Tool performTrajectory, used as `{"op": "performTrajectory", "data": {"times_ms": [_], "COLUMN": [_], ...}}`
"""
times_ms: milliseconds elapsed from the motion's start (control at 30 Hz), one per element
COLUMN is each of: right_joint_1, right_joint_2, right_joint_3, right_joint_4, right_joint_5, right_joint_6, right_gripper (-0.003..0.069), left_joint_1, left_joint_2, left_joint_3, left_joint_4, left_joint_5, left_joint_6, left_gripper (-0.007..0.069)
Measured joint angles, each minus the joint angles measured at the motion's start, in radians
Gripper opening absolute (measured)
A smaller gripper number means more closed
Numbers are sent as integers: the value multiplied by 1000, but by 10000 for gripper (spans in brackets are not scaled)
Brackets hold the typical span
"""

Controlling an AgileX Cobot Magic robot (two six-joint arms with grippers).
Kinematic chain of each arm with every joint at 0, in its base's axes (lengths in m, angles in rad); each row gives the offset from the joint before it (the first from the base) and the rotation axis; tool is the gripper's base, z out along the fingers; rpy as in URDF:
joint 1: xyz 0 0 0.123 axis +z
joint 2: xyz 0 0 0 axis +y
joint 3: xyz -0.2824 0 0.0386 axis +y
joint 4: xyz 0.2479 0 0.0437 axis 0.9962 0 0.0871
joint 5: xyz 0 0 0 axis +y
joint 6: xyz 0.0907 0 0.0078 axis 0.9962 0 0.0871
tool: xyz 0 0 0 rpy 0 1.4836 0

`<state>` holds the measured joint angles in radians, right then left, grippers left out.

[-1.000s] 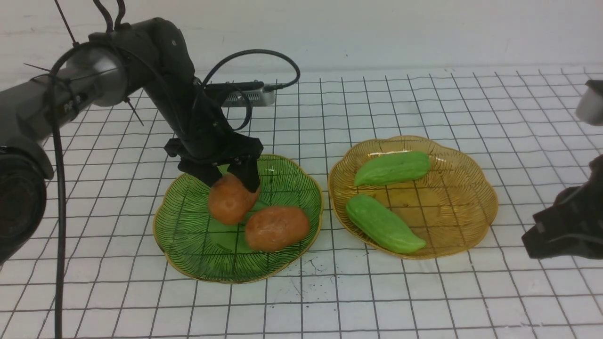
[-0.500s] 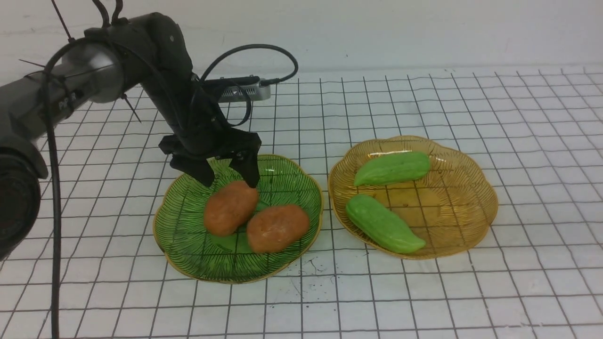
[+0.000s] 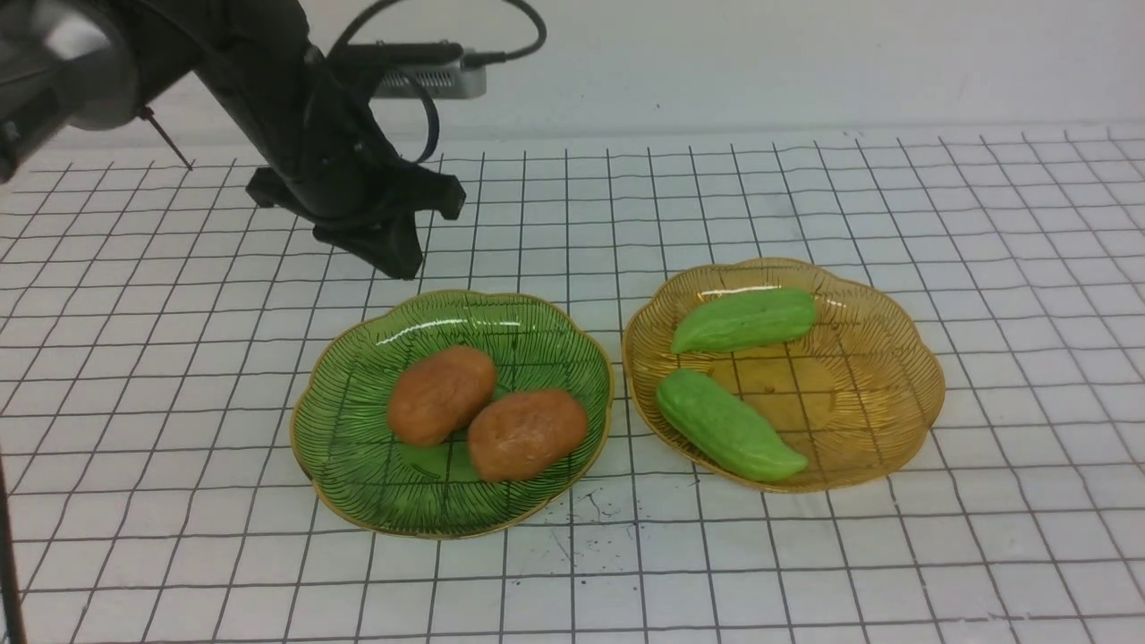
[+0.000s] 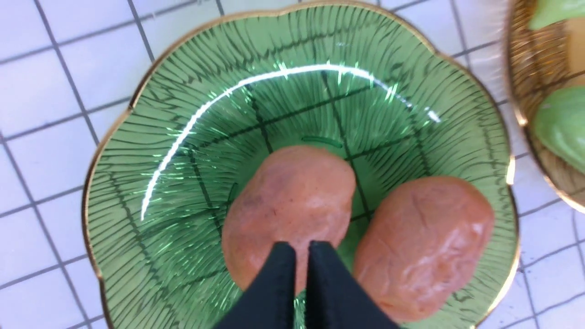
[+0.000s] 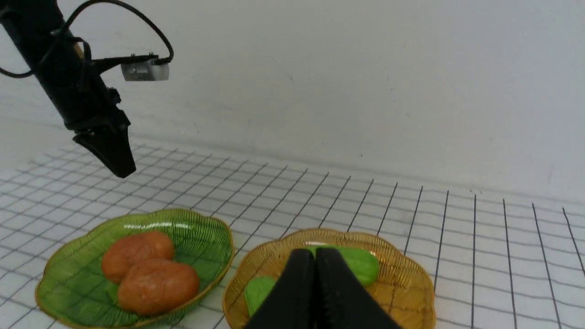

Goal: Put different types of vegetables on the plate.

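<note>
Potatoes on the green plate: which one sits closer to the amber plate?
The right potato; the other potato lies on its far side, farther from the amber plate.

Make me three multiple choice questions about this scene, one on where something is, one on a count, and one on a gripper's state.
1. Where do both potatoes lie?
A. on the green plate
B. on the amber plate
C. on the table

2. How many gourds are on the amber plate?
A. one
B. two
C. three

3. What is the left gripper doing?
A. gripping a potato
B. shut, holding nothing
C. gripping a gourd

Answers:
1 A: the potatoes sit side by side inside the green plate.
2 B: two gourds lie in the amber plate.
3 B: the left gripper has its fingertips together, raised above the plate with nothing between them.
</note>
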<state>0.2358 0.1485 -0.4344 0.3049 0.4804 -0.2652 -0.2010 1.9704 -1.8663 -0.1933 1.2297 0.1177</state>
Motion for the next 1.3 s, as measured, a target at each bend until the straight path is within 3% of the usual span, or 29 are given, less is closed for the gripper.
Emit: {"op": "performTrajectory", "data": {"times_ms": [133,533,767,933,1300], "right_joint_1": [0,0,0,-4,-163], "right_joint_2": [0,0,-2,-88,-156], "right_joint_3": [47,72,91,231,461], "right_joint_4": [23,23,26,-21,-122], "right_joint_5": [-106,-105,-110,-140,-128], "right_joint_6": [-22,-30,-30,-30,-30], "right_gripper": [-15,-15,-15,-15,-15], "left_joint_1": [0,0,0,0,0], "left_joint_2": [-14,-29,-162,-266,-363], "left_joint_3": [0,0,0,0,36], "left_joint_4": [2,2,3,3,2], "left_joint_5": [2,2,5,17,24], "left_joint_6": [1,1,1,1,1], "left_gripper": [-8,-8,-8,-8,-8]}}
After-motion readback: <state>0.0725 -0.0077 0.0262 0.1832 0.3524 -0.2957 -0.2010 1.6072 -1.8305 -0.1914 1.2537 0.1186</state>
